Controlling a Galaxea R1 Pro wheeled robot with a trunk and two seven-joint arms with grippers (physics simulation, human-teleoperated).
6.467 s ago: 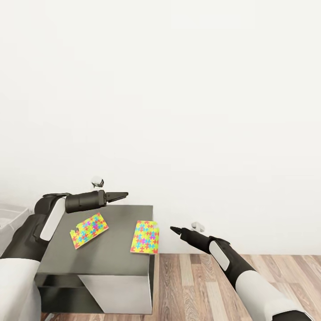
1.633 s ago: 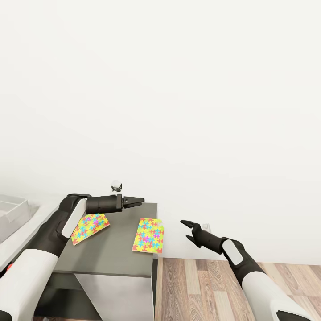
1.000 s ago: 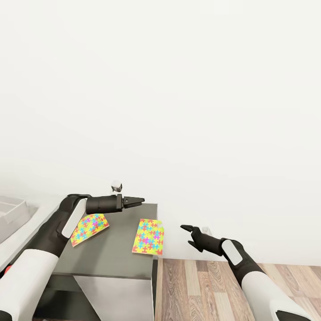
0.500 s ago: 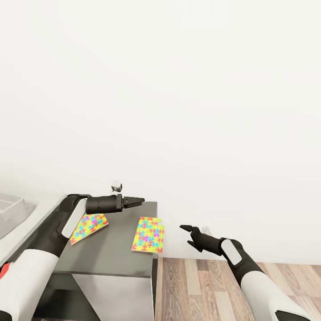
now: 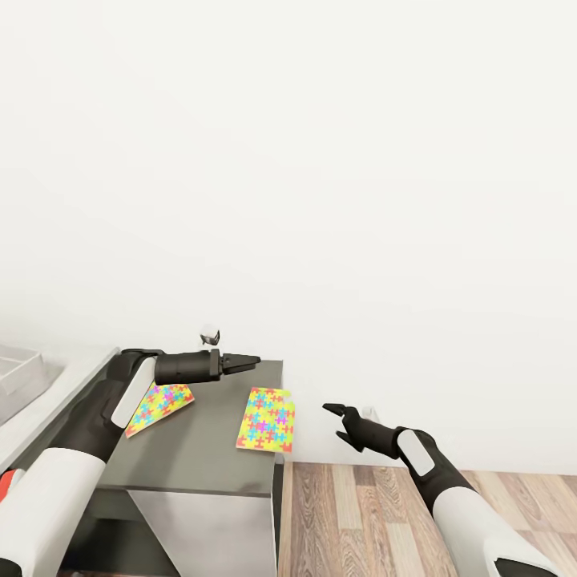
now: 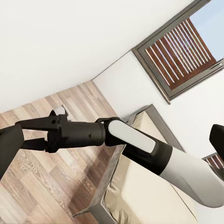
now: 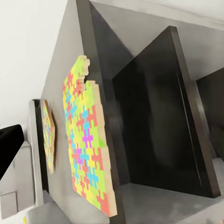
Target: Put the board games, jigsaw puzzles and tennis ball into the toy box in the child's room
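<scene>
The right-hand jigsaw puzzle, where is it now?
In the head view that jigsaw puzzle lies flat at the right edge of the dark cabinet top, just left of the open right hand.

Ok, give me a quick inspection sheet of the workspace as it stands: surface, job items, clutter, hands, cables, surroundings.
Surface: dark grey cabinet top, joined at left by a pale table.
Job's things: two jigsaw puzzles lie flat on the cabinet top, the left puzzle partly behind the left arm, the right puzzle at the cabinet's right edge; toy box at far left.
Clutter: nothing seen.
Hands: left hand open, above the cabinet's back edge; right hand open, over the floor, right of the cabinet.
Cables: nothing seen.
Surroundings: white wall, wood plank floor, bed, window.
</scene>
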